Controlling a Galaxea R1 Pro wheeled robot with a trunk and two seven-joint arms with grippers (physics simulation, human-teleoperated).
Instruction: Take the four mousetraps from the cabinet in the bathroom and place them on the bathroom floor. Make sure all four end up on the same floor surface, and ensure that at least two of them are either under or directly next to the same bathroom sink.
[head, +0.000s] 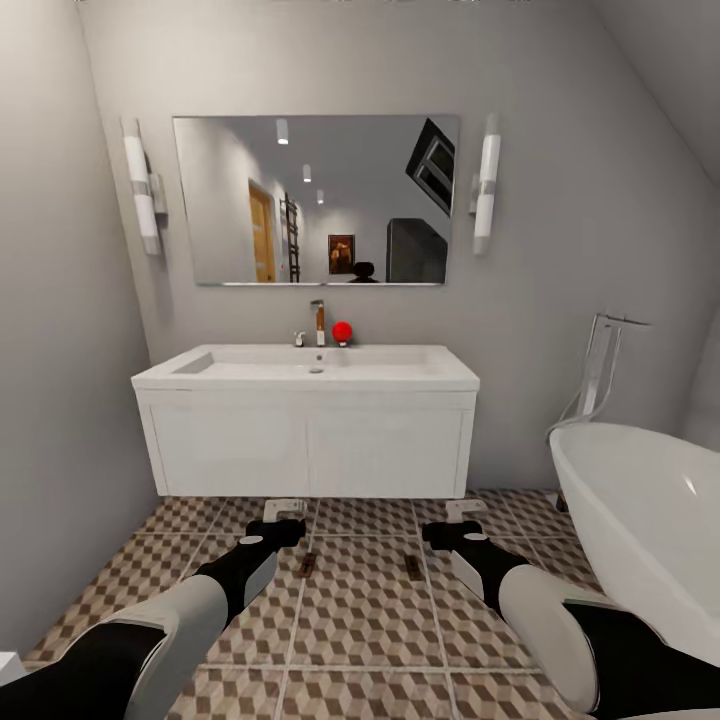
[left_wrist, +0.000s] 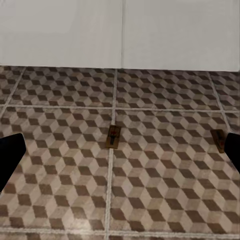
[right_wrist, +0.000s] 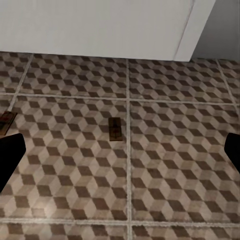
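mousetraps (head: 308, 563) lie apart on bathroom floor (head: 360, 640) before sink (head: 310, 368).

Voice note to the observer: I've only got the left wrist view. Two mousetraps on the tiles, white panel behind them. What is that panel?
Observer: It's the front of the white vanity, with the bathroom sink on top.
Operator: Are the traps under it?
Observer: No. In the head view the left mousetrap and the right mousetrap lie on the bathroom floor in front of the vanity, roughly between the two grippers.
Operator: Is the right gripper carrying anything?
Observer: No. The right gripper is open; in the right wrist view nothing sits between its fingertips.
Operator: Anything close on that side?
Observer: A white bathtub stands to the right.
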